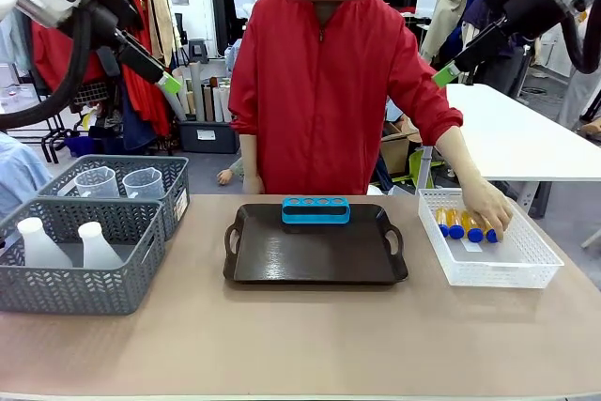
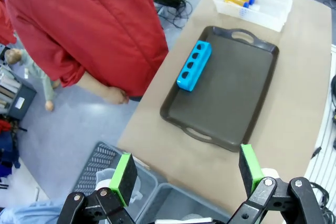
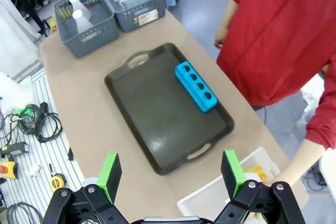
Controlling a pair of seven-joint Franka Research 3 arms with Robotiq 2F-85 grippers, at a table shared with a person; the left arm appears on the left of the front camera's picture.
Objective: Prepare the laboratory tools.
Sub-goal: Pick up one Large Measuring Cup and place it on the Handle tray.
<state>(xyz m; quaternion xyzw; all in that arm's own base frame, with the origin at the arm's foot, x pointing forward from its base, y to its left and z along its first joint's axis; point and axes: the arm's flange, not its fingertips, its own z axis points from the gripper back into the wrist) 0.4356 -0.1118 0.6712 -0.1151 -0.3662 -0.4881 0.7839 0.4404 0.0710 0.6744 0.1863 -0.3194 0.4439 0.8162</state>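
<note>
Gaping left fingers [image 2: 124,177], gaping right fingers [image 3: 110,174], four tubes [image 1: 457,224], two beakers [image 1: 143,183], two flasks [image 1: 94,246]

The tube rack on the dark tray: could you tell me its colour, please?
The tube rack is bright blue; the front view shows it best.

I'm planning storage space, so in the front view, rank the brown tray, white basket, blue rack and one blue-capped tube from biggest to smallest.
1. brown tray
2. white basket
3. blue rack
4. tube
They sit about equally far from the camera, so the order looks safe.
</note>
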